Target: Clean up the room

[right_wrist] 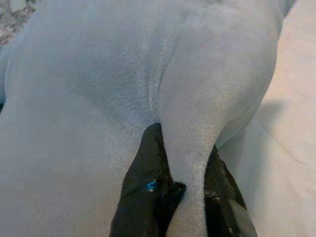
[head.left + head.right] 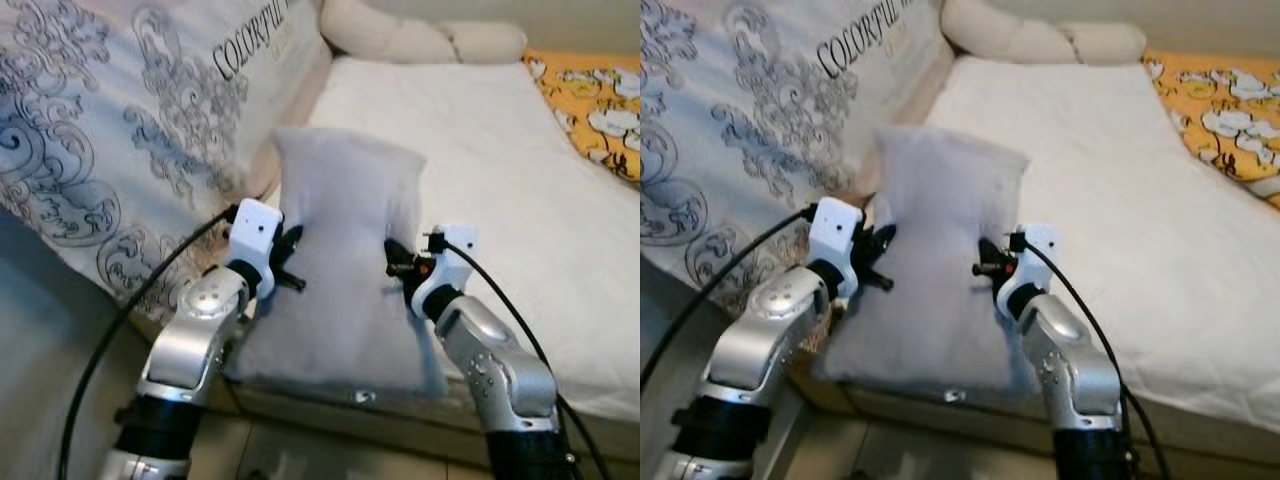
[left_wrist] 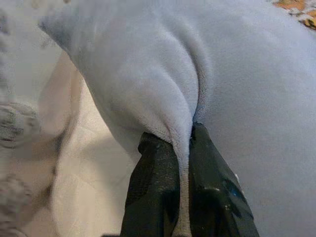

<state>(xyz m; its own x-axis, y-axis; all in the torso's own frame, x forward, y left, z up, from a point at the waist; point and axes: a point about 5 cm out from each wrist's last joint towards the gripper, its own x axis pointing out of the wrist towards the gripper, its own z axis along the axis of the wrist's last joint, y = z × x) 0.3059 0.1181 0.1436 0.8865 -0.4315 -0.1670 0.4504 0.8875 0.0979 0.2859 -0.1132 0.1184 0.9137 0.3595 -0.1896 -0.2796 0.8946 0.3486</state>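
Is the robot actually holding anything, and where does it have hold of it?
Yes: the pale grey pillow. The left claw pinches a fold at its left side, the right claw a fold at its right side.

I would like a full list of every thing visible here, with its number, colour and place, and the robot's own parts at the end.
pillow: one, pale grey, at the near edge of the bed, pinched at both sides.
patterned quilt: one, white with grey scrolls and black letters, on the left of the bed.
white sheet: one, covering the mattress, right of the pillow.
cream bolster: one, at the far end of the bed.
yellow cover: one, with white cartoon figures, far right.
left pincer: one, black fingers, shut on a fold at the pillow's left side.
right pincer: one, black fingers, shut on a fold at its right side.
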